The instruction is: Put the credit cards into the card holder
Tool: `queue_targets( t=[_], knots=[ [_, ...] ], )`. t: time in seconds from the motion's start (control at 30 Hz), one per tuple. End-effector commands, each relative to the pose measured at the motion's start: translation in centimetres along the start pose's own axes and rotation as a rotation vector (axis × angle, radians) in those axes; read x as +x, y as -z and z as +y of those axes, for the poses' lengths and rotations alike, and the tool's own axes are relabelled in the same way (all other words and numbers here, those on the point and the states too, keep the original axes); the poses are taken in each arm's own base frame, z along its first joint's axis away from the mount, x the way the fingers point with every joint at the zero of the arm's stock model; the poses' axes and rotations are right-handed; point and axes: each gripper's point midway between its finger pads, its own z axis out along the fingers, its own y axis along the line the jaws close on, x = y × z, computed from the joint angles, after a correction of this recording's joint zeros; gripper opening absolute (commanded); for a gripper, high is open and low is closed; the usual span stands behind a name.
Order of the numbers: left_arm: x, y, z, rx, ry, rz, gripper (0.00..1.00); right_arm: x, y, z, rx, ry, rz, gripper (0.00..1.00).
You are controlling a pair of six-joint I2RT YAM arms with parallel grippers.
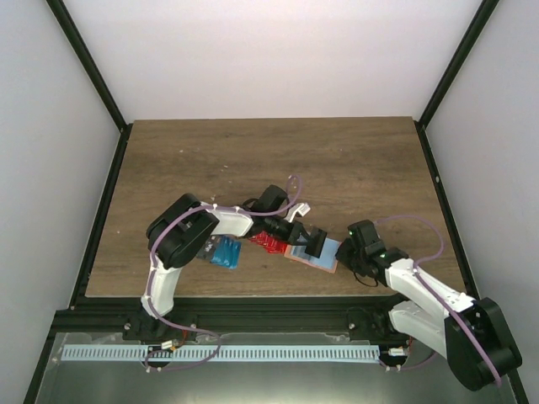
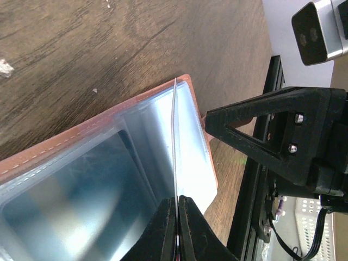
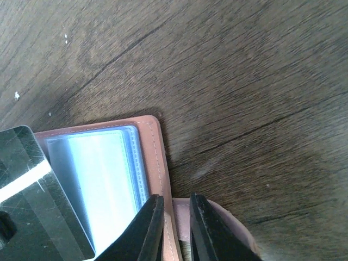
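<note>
The tan-pink card holder (image 1: 327, 257) lies open near the table's front edge, its clear plastic pockets facing up (image 2: 109, 179). My left gripper (image 1: 312, 241) is shut (image 2: 178, 202) on a thin card (image 2: 175, 141), seen edge-on and standing over the holder's pockets. In the right wrist view this card looks dark grey-black (image 3: 27, 190) and lies over the holder's left part. My right gripper (image 1: 345, 252) is closing (image 3: 175, 205) on the holder's right edge (image 3: 159, 152), with pink leather between its jaws. Red cards (image 1: 269, 244) and blue cards (image 1: 226, 252) lie to the left of the holder.
The wooden table (image 1: 269, 160) has black frame rails on both sides and a black rail along its front edge (image 1: 253, 305). My right gripper's black finger (image 2: 261, 128) sits close to the right of the held card.
</note>
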Motion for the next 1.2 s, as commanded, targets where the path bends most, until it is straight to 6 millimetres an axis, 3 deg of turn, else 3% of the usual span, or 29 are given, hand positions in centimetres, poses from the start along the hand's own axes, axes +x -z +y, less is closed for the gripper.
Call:
queue_targets(
  t=[0.0, 0.3, 0.57, 1.17],
  knots=[
    [0.1, -0.7, 0.9, -0.027, 0.01, 0.012, 0.04, 1.1, -0.6, -0.5, -0.008, -0.009, 0.045, 0.14],
    [0.4, -0.8, 1.5, -0.055, 0.048, 0.023, 0.04, 1.7, -0.5, 0.1, -0.047, -0.009, 0.076, 0.01],
    [1.1, -0.5, 2.0, -0.087, 0.108, 0.037, 0.04, 2.5, -0.8, -0.1, -0.064, -0.032, 0.106, 0.01],
    [2.3, 0.4, 1.8, -0.105, 0.271, 0.039, 0.04, 2.5, -0.7, -0.5, -0.056, -0.054, 0.094, 0.01]
  ],
)
